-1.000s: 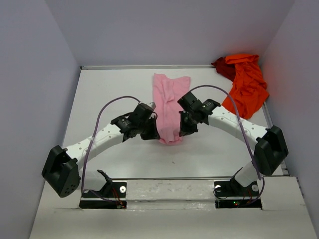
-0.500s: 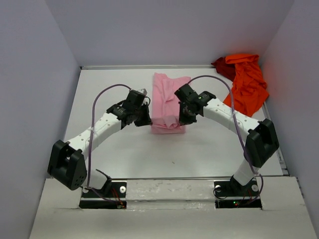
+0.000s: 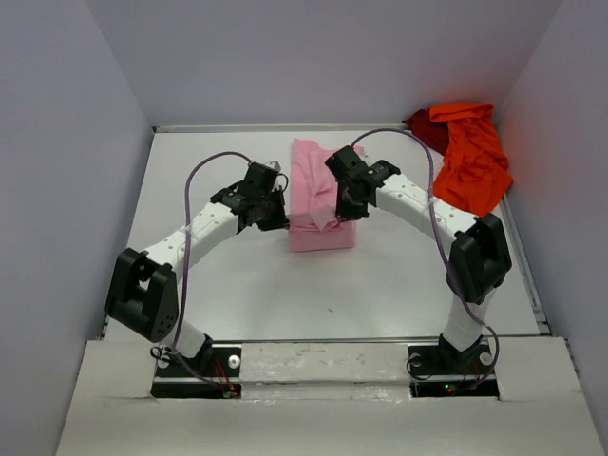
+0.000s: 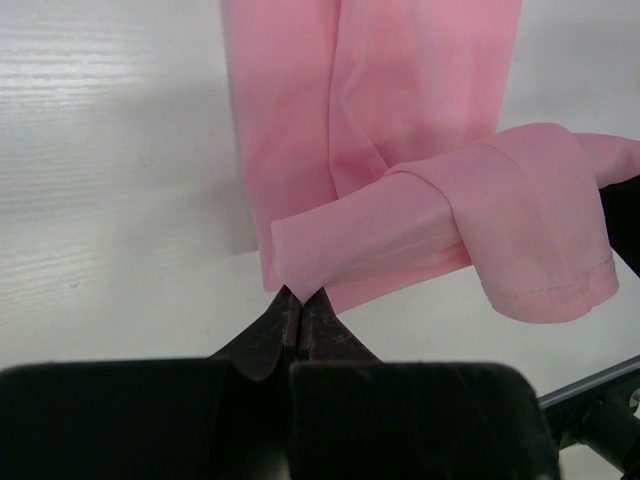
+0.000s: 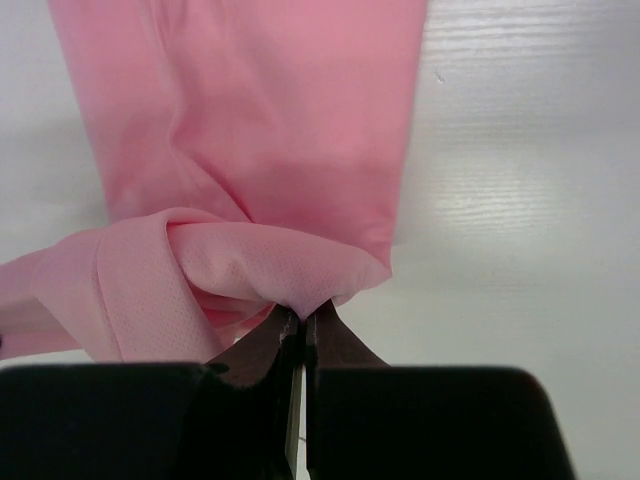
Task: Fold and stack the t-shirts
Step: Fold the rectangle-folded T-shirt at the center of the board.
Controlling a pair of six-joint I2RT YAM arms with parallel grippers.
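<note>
The light pink t-shirt [image 3: 318, 195] is lying as a long narrow strip in the middle of the white surface [image 3: 380, 285], running from the far side toward the arms, with its near end doubling back over itself in a thick fold. The left arm [image 3: 204, 228] is reaching in from the left and the right arm [image 3: 418, 204] from the right, and the two are meeting at that folded end, one on each side of the strip. The left jaws are pressing fully together on a corner of the turned-over pink cloth, and its wrist view is showing the stitched hem curling round in a loop just beyond the pinch. The right jaws are likewise clamping tight on the opposite corner of the same fold, with the cloth bunching into a soft roll right above the tips. The rest of the pink strip is lying flat on the surface beyond both pinches. Well apart from it, the bright orange-red t-shirt [image 3: 472, 166] is sitting crumpled in the far right corner, against the right wall. It is overlapping the dark red t-shirt [image 3: 423, 126], which is showing only as a small bunch at its far left edge.
</note>
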